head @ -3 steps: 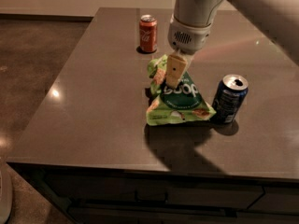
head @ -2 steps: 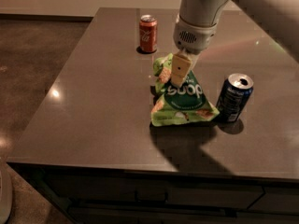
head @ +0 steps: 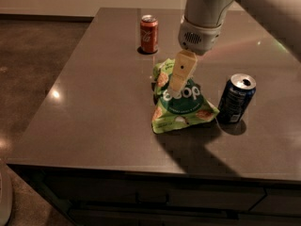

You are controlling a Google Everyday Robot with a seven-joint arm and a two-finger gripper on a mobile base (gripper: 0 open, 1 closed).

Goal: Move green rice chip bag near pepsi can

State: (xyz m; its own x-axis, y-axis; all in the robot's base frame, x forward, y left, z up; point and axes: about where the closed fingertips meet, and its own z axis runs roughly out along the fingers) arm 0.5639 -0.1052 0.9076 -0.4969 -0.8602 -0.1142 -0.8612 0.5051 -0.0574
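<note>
The green rice chip bag [head: 184,108] stands on the dark table [head: 94,102], its lower edge on the surface and its top bunched up under my gripper. My gripper [head: 175,89] comes down from above and is open at the bag's upper part; one tan finger [head: 182,69] shows in front of the bag. The pepsi can [head: 236,99], dark blue with a silver top, stands upright just right of the bag. The bag's right corner nearly touches the can.
A red-orange cola can [head: 149,33] stands upright at the back of the table, left of my arm. The table's front edge [head: 141,166] runs across below the bag, with drawers beneath. The floor lies to the left.
The bag, the can and my gripper all sit slightly further right in view than before, keeping the same spacing. My gripper stays at the bag's top.
</note>
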